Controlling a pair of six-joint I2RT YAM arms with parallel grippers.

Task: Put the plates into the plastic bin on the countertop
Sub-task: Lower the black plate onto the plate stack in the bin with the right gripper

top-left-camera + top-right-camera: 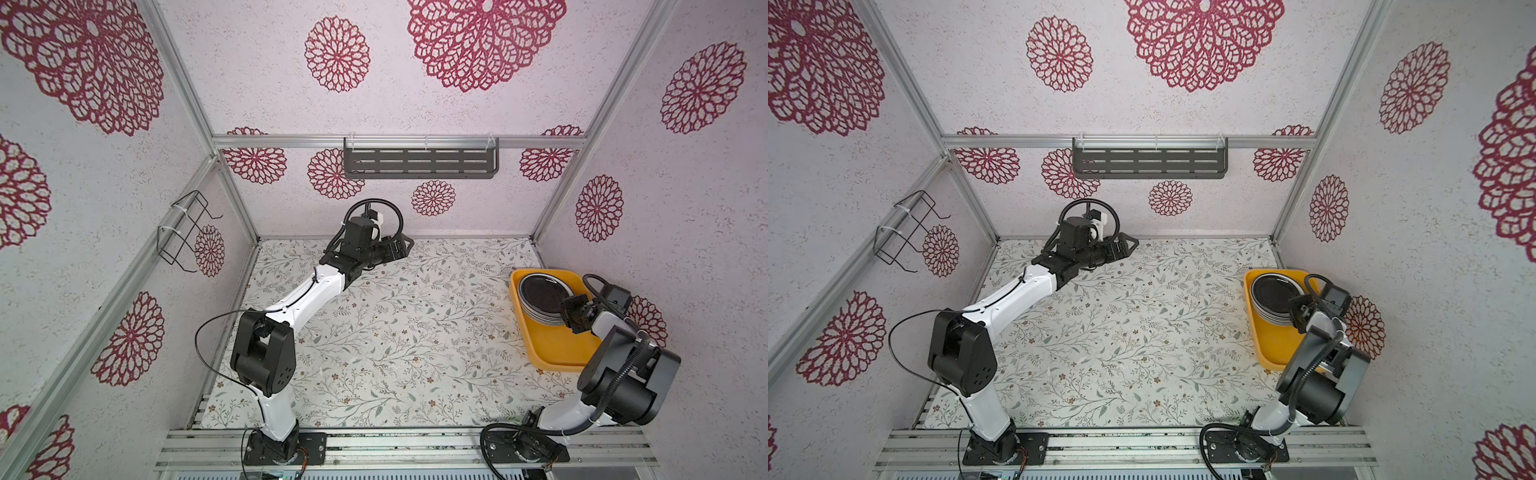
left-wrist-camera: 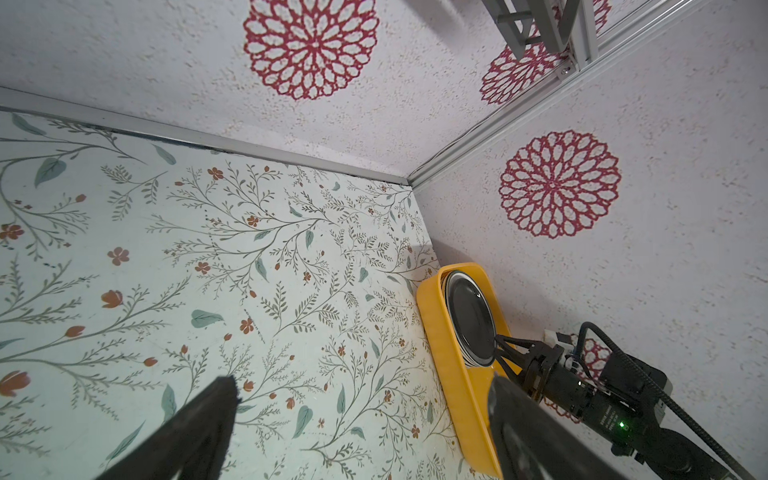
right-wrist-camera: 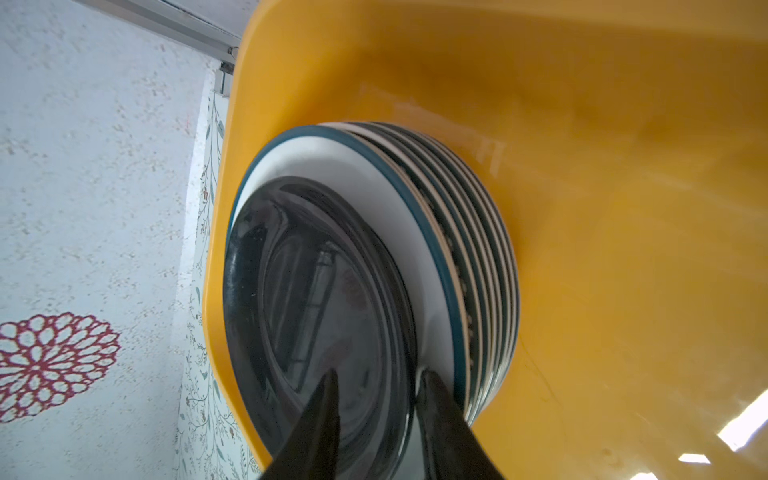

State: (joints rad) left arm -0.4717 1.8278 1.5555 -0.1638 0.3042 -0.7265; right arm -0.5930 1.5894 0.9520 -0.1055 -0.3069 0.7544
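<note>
Stack of plates [image 1: 536, 318] in far end of plastic bin [image 1: 552, 353], right edge of surface [image 1: 395, 332]; black plate [image 3: 316, 291] topmost; right end effector [image 3: 380, 374] narrowly parted astride its rim; left end effector [image 2: 361, 380] wide. I widen, then back straight out, sparing stack.

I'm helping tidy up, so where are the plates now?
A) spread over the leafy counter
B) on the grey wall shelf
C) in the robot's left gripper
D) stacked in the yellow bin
D: the plates sit in one stack inside the yellow bin, with the black plate on top.
</note>
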